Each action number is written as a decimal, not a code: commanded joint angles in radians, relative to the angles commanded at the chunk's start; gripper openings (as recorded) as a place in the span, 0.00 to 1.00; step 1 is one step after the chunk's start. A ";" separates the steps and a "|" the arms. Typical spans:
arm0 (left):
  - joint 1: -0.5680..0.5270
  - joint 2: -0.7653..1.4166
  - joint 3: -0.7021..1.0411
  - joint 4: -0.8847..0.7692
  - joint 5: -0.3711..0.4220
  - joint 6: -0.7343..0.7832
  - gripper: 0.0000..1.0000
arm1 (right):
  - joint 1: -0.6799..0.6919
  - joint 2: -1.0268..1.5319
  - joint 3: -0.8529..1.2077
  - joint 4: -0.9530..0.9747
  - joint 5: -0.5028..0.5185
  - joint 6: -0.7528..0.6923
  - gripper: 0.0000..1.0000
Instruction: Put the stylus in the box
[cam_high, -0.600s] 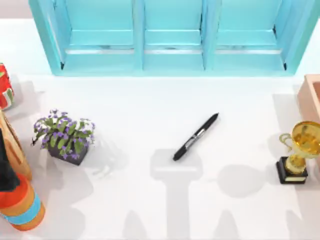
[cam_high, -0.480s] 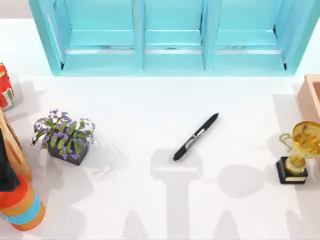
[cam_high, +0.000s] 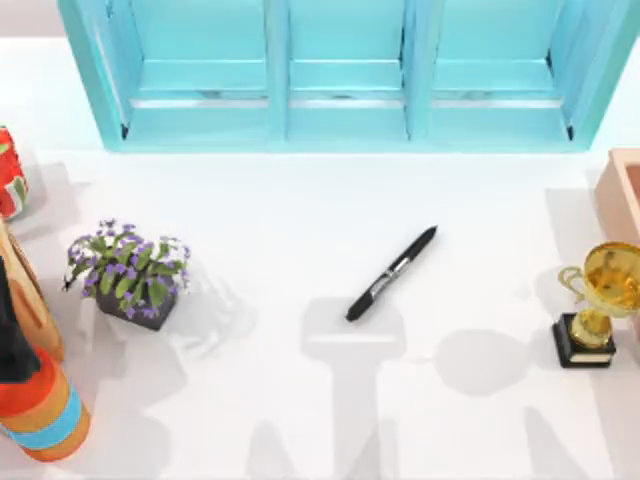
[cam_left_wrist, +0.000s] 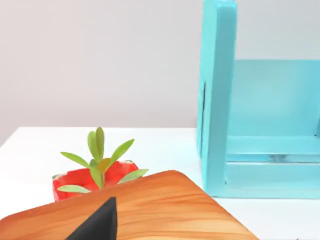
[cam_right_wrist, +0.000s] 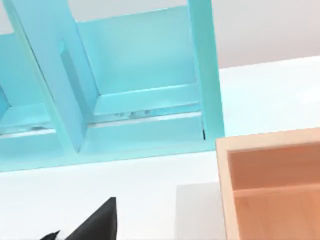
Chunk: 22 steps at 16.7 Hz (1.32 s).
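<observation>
Black stylus (cam_high: 391, 273) lying slantwise mid-tabletop (cam_high: 300, 210), untouched, well left of the pink box (cam_high: 622, 195) at the right edge, gold trophy (cam_high: 596, 303) just near of the box, both claws' state impossible to tell

Box (cam_high: 622, 195) cut off by the top view's right edge; one corner and part of a wall visible, remainder out of picture. Likewise cut in the right wrist view, far side lost. Shelf unit (cam_high: 340, 75) cropped along the upper edge. Red pot (cam_high: 10, 175) and wooden board (cam_high: 30, 300) cut at the left edge. Striped orange vase (cam_high: 40, 415) partly out of picture. Grey-white marks on stylus (cam_high: 391, 273) too small to read. Trophy (cam_high: 595, 305) clipped at the right edge.
</observation>
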 joint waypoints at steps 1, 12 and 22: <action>0.000 0.000 0.000 0.000 0.000 0.000 1.00 | 0.019 0.076 0.065 -0.039 0.000 0.043 1.00; 0.000 0.000 0.000 0.000 0.000 0.000 1.00 | 0.282 1.109 0.947 -0.583 -0.005 0.645 1.00; 0.000 0.000 0.000 0.000 0.000 0.000 1.00 | 0.452 1.830 1.554 -0.953 -0.018 1.055 1.00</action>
